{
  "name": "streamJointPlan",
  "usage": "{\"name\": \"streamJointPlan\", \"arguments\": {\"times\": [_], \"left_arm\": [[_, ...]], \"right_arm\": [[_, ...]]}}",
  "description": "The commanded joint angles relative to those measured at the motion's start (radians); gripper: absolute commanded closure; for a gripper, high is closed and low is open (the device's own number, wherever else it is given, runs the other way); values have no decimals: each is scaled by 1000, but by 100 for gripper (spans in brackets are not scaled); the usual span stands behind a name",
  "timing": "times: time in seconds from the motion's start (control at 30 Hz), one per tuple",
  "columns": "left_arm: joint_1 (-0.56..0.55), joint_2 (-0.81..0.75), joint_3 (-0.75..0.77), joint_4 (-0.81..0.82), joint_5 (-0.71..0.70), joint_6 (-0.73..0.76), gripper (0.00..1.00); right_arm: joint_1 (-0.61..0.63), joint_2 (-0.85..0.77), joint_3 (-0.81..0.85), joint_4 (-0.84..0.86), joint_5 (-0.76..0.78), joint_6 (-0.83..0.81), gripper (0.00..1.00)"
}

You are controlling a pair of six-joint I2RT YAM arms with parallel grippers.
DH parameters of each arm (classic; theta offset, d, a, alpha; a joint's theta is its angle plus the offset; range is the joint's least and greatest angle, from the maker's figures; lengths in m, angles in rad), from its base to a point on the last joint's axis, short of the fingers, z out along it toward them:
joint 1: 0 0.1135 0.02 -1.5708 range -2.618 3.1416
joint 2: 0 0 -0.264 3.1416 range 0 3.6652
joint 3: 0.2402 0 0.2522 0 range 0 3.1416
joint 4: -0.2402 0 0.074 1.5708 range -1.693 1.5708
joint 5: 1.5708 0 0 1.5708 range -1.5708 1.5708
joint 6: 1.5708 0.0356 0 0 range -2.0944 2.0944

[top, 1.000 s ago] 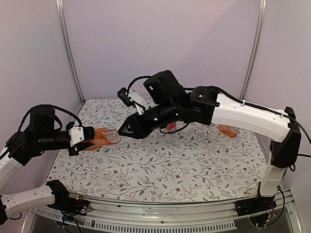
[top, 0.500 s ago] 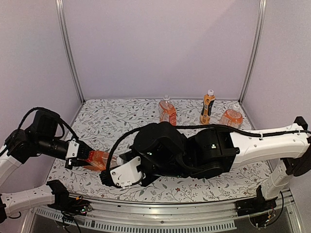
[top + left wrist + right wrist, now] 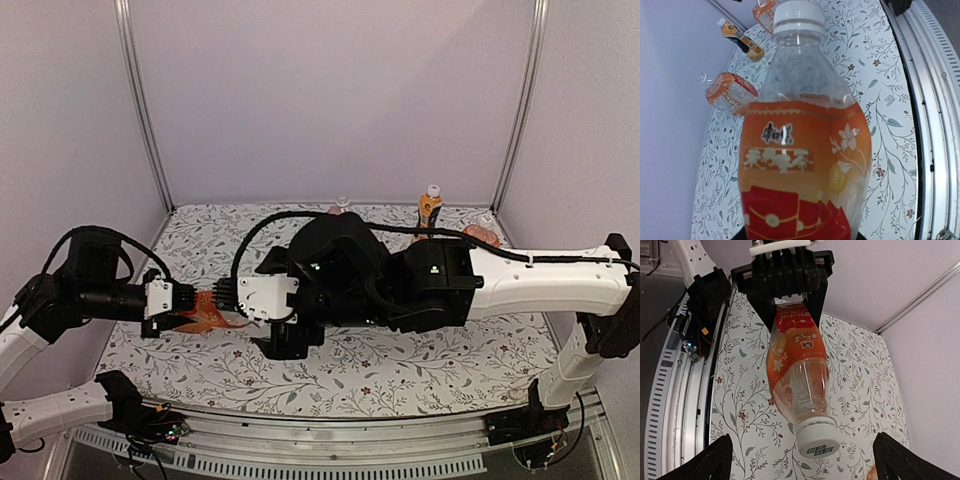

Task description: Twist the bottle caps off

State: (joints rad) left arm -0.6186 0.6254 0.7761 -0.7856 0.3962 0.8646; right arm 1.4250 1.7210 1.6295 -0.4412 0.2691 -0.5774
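Observation:
My left gripper (image 3: 185,303) is shut on the base of a squat clear bottle (image 3: 805,150) with an orange label, holding it on its side above the table. Its white cap (image 3: 817,440) points toward my right arm. My right gripper (image 3: 807,465) is wide open facing the cap, one dark fingertip at each lower corner of the right wrist view, neither touching it. From above, the right gripper (image 3: 240,303) hides the cap and only the orange body (image 3: 205,315) shows. The left gripper (image 3: 785,275) clamps the bottle's far end.
Three more bottles stand at the back of the table: a squat one (image 3: 340,207) behind my right arm, a tall slim one (image 3: 429,208), and another squat one (image 3: 485,232). The metal rail (image 3: 935,100) runs along the near table edge.
My right gripper has left the cap, swung low toward the front, returned to face the cap and opened wide. The left gripper still holds the bottle, shifted slightly.

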Motion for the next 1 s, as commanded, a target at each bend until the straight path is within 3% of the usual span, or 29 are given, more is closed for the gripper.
{"name": "streamJointPlan", "arguments": {"times": [0.0,0.1,0.2,0.33,0.4,0.63,0.83,0.97], "left_arm": [[5,-7,-37,174,-188,-53,78],[5,-10,-51,209,-226,-52,78],[5,-9,-55,212,-214,-51,77],[5,-7,-55,213,-217,-50,77],[5,-7,-52,214,-222,-50,76],[5,-6,-47,215,-221,-41,76],[5,-6,-49,217,-210,-38,77],[5,-6,-38,189,-180,-39,77]], "right_arm": [[-113,-37,53,4,-357,476,1],[-185,-15,73,7,-343,768,2],[-241,19,78,39,-409,1024,11],[-248,59,101,67,-468,1161,20],[-249,86,118,56,-484,1187,25],[-258,106,113,50,-516,1226,59],[-260,108,116,45,-524,1215,100],[-250,109,143,-26,-517,1118,100]]}}
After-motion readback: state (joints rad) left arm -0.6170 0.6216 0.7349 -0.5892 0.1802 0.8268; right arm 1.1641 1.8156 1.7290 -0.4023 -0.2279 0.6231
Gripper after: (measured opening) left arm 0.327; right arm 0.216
